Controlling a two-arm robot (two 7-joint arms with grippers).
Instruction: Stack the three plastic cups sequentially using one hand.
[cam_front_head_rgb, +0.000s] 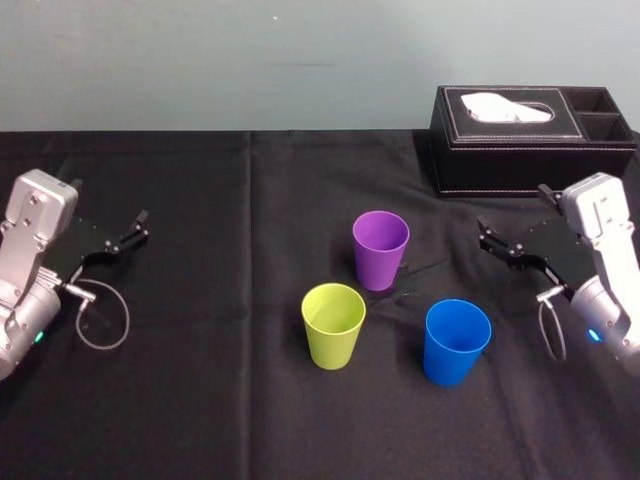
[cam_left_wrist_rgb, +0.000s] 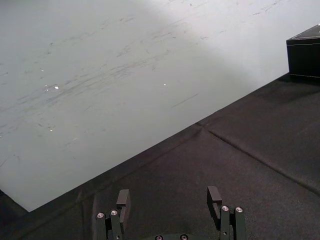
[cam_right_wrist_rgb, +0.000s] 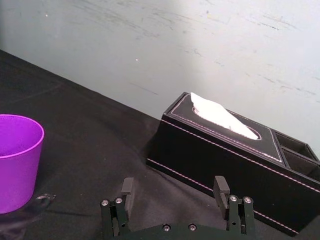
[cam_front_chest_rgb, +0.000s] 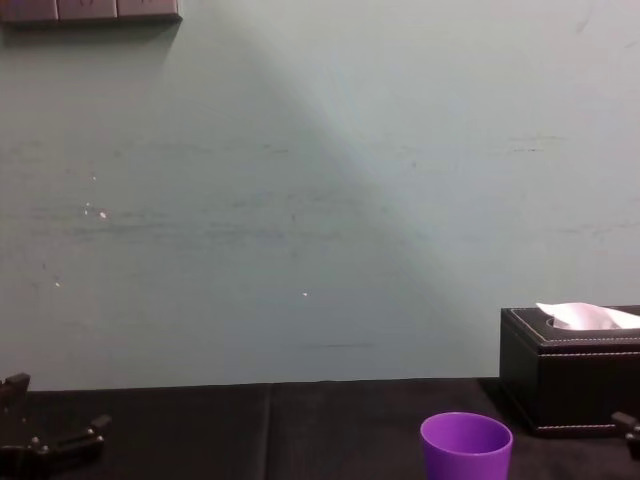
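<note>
Three tapered plastic cups stood upright, apart, on black-clothed table (cam_front_head_rgb: 200, 420): purple cup (cam_front_head_rgb: 380, 248), yellow-green cup (cam_front_head_rgb: 333, 324), blue cup (cam_front_head_rgb: 456, 340). None nested; stacking not begun. Left gripper (cam_front_head_rgb: 138, 228) and right gripper (cam_front_head_rgb: 485, 236) hung at either side, jaws apart, empty. Next, likely: right gripper reaches for near cup, pinches rim.

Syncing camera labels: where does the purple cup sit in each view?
Head view: purple cup mid-picture, left of and nearer than the black tissue box.
Chest view: cup at the bottom edge, right of centre; box to its right.
Right wrist view: cup cut by the frame edge; box farther off.
Left wrist view: aimed past the cup; a box corner shows.
Shared landmark: the black tissue box.
</note>
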